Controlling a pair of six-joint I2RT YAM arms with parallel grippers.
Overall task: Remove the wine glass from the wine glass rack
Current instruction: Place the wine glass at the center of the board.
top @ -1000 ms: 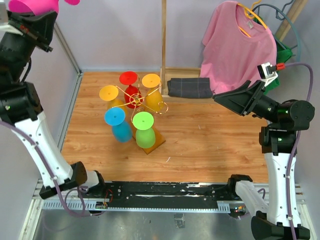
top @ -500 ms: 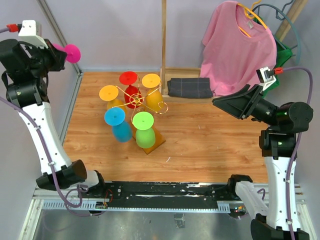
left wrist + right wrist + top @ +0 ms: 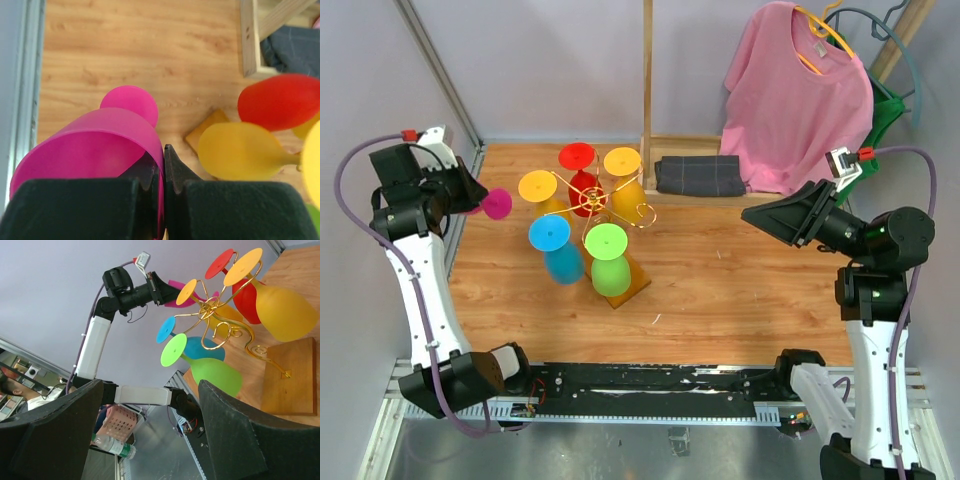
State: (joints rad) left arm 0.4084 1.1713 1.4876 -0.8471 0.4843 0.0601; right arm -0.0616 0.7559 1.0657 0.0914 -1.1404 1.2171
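Observation:
The wine glass rack (image 3: 592,196) is a gold wire stand on a wooden base (image 3: 632,284) at the table's middle left. Several coloured wine glasses hang on it: red (image 3: 578,157), two orange, blue (image 3: 551,234) and green (image 3: 607,243). Left of the rack, apart from it, my left gripper (image 3: 470,195) is shut on the rim of a magenta wine glass (image 3: 497,204). In the left wrist view the left gripper (image 3: 163,150) pinches the magenta wine glass (image 3: 90,145), its foot pointing away. My right gripper (image 3: 770,215) hangs open and empty at the right. In the right wrist view the right gripper (image 3: 150,385) faces the rack (image 3: 215,315).
A pink shirt (image 3: 800,95) hangs at the back right above a folded dark cloth (image 3: 698,175). A wooden post (image 3: 647,70) stands behind the rack. A metal rail (image 3: 455,90) and the wall run along the left edge.
My left arm has swung down from high at the upper left, carrying the magenta glass to just above the table's left edge. The right arm shifted only slightly.

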